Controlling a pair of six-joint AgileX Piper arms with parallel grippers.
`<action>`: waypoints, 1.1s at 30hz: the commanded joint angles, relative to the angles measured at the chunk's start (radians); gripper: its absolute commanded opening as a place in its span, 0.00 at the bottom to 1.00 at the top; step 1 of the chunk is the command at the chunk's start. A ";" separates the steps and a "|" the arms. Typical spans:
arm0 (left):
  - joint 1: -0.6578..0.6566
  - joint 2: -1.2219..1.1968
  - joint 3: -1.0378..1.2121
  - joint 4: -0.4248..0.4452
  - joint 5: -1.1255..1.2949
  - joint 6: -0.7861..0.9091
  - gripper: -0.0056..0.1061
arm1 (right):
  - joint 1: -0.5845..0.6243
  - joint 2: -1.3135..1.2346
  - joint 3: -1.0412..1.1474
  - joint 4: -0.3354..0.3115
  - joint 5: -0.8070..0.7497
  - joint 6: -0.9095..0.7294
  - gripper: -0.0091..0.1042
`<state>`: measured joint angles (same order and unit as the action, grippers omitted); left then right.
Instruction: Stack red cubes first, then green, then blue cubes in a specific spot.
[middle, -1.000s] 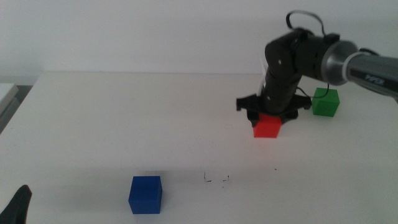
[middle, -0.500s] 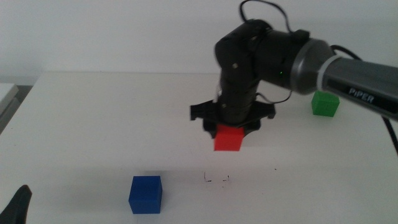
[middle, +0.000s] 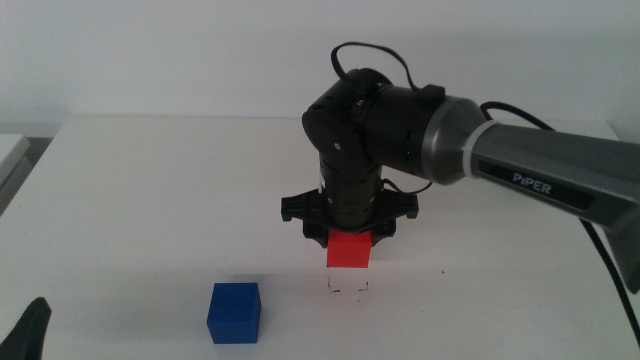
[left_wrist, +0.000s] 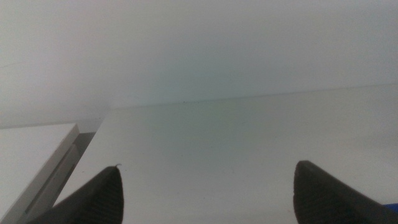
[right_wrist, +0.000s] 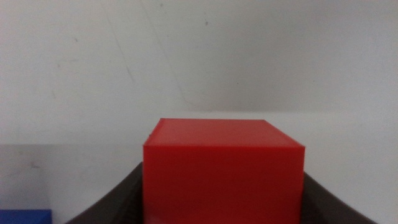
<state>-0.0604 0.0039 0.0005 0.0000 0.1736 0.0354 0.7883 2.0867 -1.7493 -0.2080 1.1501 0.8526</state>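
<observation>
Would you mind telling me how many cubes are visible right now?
2: the red cube in the right gripper mid-table, the blue cube near the front edge. The arm may hide others.

Bright red cube (middle: 350, 250), dark blue cube (middle: 234, 312), seemingly plain white table (middle: 150, 200)

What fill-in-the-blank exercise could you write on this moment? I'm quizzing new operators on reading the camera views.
1. The right gripper is shut on the ____ cube.
2. On the table, nearer the camera than that cube and toward the left arm's side, sits the ____ cube.
3. The left gripper waits with its fingers ____ and nothing between them.
4. Small dark ____ on the table lie just below the held cube.

Missing words: red; blue; open; marks
</observation>
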 joint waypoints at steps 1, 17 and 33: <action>0.002 -0.004 -0.001 0.000 -0.013 -0.002 0.89 | 0.006 0.009 -0.006 -0.020 0.008 0.011 0.21; 0.002 -0.004 -0.001 0.000 -0.013 -0.002 0.89 | -0.001 0.078 -0.006 -0.030 0.001 0.038 0.21; 0.002 -0.004 -0.001 0.000 -0.013 -0.002 0.89 | -0.001 0.113 -0.006 -0.028 -0.029 0.041 0.21</action>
<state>-0.0604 0.0039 0.0005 0.0000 0.1736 0.0354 0.7883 2.1989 -1.7493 -0.2206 1.1211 0.8904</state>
